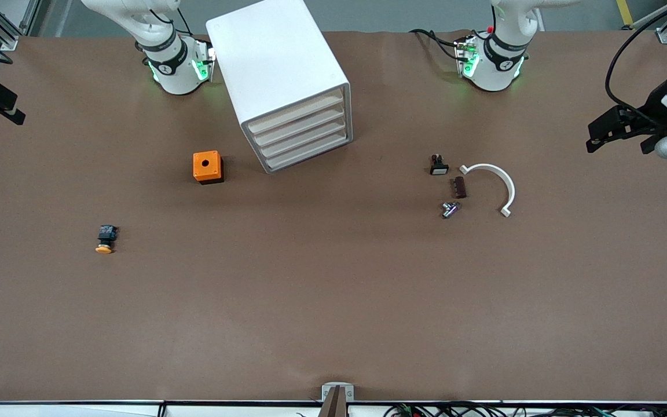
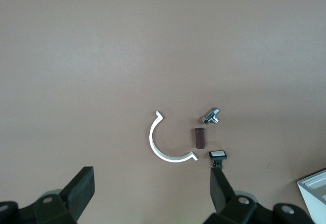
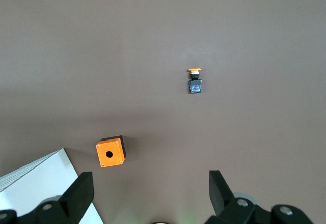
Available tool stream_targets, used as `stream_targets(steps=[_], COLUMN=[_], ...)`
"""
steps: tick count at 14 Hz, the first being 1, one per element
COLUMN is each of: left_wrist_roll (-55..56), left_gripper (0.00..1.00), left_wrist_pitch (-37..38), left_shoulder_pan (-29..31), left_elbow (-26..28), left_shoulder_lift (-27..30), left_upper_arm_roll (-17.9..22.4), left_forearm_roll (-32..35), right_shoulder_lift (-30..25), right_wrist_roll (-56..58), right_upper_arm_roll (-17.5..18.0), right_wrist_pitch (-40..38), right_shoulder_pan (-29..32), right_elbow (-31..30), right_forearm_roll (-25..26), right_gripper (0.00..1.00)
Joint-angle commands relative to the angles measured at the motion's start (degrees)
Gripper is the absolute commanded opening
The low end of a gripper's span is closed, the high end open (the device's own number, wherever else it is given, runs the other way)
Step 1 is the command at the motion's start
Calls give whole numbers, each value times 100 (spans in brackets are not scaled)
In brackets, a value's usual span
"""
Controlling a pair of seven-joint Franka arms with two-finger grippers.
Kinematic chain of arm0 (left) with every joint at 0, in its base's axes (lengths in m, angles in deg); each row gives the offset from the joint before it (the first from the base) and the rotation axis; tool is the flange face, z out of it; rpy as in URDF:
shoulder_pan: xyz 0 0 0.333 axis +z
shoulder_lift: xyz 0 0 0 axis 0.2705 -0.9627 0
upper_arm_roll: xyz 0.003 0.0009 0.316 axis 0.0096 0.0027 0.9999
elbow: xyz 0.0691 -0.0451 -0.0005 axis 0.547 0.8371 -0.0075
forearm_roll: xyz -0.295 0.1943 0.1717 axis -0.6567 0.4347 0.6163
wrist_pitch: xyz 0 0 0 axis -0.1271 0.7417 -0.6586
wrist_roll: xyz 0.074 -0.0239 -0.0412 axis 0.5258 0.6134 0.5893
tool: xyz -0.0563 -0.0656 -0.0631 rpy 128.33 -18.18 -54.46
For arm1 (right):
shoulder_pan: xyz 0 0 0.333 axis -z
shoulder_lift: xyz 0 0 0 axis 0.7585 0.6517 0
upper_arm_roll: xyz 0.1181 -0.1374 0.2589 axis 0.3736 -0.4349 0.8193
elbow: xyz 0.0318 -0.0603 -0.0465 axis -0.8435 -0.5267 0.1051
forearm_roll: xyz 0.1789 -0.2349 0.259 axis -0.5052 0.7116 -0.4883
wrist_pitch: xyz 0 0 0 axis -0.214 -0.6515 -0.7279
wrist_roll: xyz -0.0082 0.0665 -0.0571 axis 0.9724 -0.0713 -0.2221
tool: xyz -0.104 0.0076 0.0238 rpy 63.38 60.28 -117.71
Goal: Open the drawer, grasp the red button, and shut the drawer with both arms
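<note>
Cabinet by base edge, four drawers all shut. Left gripper and right gripper wide open, empty, over table ends.

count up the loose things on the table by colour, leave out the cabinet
Orange: 2, cube and orange-capped button
White: 1, curved clip
Brown: 1, small cylinder
Silver: 1, metal fitting
Black with white cap: 1, square switch
Total: 6

Cabinet between the arm bases, cube beside it toward the right arm's end.
</note>
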Motion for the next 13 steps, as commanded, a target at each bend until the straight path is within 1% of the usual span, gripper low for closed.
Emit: stream_targets(steps=[1,5,7,9,13], left_wrist_roll=[44,35,35,44,9], left_gripper=[100,100,100,100,100], left_wrist_pitch=[53,53,62,97,211], left_shoulder_pan=[-4,-4,57,84,5], left_elbow=[-110,-118,-118,-66,-39], left_shoulder_lift=[-52,-52,-139,-166,-561], left_upper_arm_roll=[-4,-4,4,4,-57], left_forearm_roll=[62,62,54,54,54], right_shoulder_lift=[-68,-77,-86,-86,-86], right_wrist_roll=[-46,-73,-108,-327,-319], right_upper_arm_roll=[40,40,40,57,57], right_wrist_pitch=[13,-4,-13,-22,-31], right_shoulder_pan=[59,50,50,41,41], right_elbow=[13,-5,-14,-14,-22], right_forearm_roll=[-95,-95,-95,-95,-95], right_gripper=[100,100,100,100,100])
